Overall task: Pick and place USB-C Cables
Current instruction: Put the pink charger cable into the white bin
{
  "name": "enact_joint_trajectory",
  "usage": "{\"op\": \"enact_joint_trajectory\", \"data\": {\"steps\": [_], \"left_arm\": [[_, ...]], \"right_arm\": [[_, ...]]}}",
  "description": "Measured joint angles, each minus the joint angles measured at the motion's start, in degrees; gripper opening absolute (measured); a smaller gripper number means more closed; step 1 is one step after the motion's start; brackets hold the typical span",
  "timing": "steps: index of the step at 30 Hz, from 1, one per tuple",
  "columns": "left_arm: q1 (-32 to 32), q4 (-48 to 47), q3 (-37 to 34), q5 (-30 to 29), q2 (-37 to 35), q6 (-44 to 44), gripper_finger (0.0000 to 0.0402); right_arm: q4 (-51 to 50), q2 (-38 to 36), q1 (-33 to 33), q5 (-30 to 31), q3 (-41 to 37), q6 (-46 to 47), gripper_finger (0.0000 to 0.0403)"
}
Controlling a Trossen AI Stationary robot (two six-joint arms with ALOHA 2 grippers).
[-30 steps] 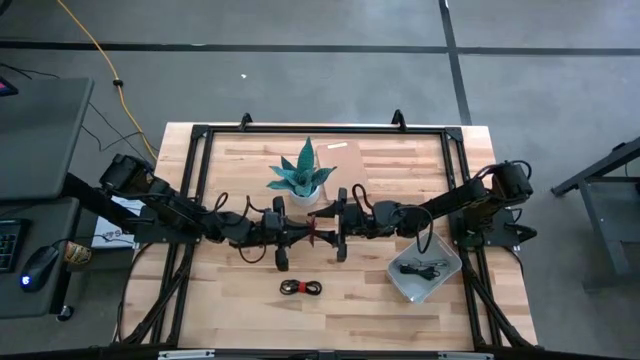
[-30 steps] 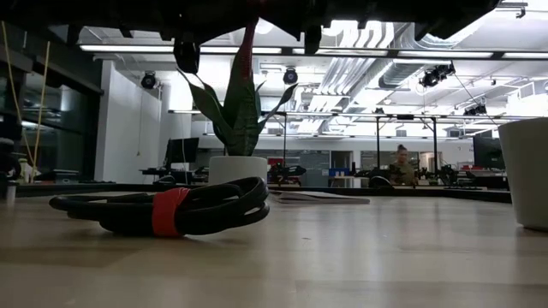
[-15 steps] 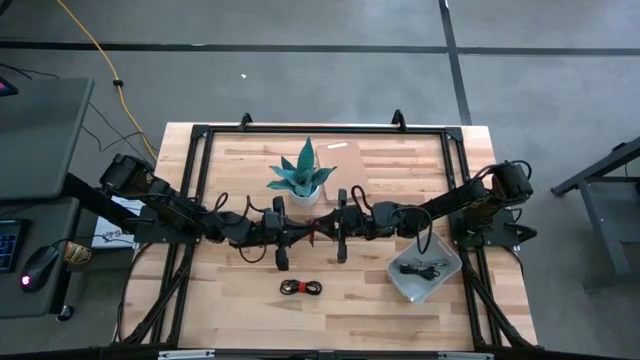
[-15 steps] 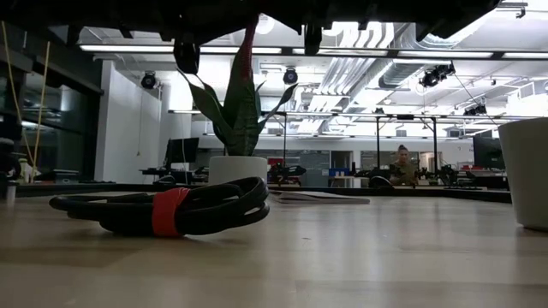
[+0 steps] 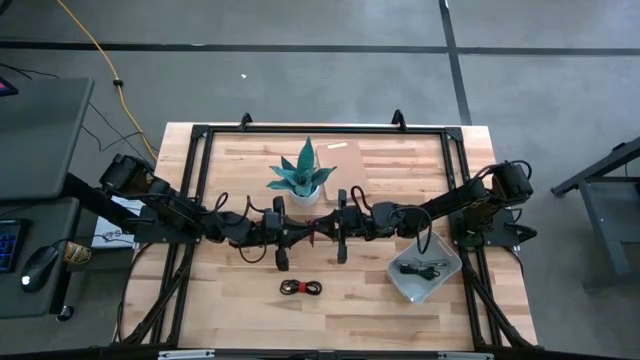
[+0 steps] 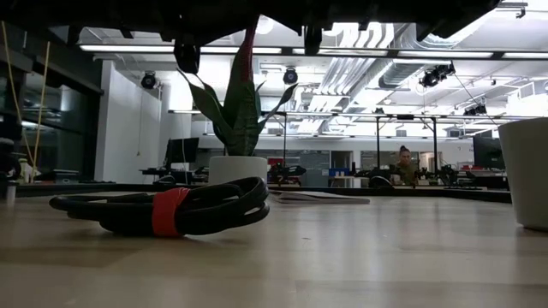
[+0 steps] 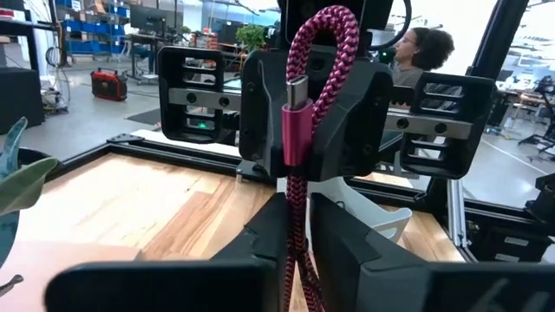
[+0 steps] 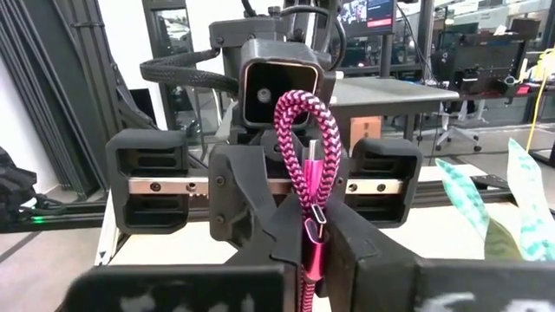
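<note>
1. Only the right gripper's jaws have closed since the earlier frames: both arms hold the same head-to-head pose just in front of the potted plant (image 5: 303,178).
2. Left gripper (image 5: 305,235) has its jaws nearly closed on the pink-magenta cable (image 7: 303,130), whose braided strands run up between its fingers (image 7: 260,238).
3. Right gripper (image 5: 322,233) meets it from the opposite side, jaws likewise pinched narrow on the same cable (image 8: 307,182); the loop and a USB-C plug stand up between its fingers (image 8: 360,238).
4. Both grippers therefore grip one cable between them, held above the surface (image 5: 370,290), just on the near side of the plant.
5. Further from the plant, toward the front edge, the red-and-black cable (image 5: 301,288) lies coiled on the wood; the low view shows it flat, with a red band round its middle (image 6: 169,210).
6. Right of the plant and nearer the front, the grey tray (image 5: 448,272) holds dark cable bundles (image 5: 422,268); their number and colour are too small to tell.
7. Across the room beyond the plant, a person (image 6: 403,162) is visible.
</note>
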Motion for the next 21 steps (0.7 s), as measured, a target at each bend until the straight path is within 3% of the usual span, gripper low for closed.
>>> {"op": "enact_joint_trajectory", "data": {"steps": [5, 13, 16, 21], "left_arm": [[-0.98, -0.57, 0.0, -2.12, 0.0, 1.79, 0.0072], [-6.47, -2.07, 0.02, -15.21, -2.41, 9.77, 0.0153], [-8.17, -7.44, 0.02, -17.85, -5.86, 10.54, 0.0168], [-9.05, -23.15, 0.02, -17.77, -13.69, 4.11, 0.0172]], "right_arm": [[-0.66, 0.0, -0.02, 0.22, 0.0, -0.02, 0.0005], [-8.14, -3.52, -0.02, 0.28, -0.02, -0.86, 0.0004], [-15.37, -6.85, 0.16, 1.4, -0.02, -1.14, 0.0004], [-23.32, -13.54, 2.0, 9.4, -3.14, -1.57, 0.0004]]}}
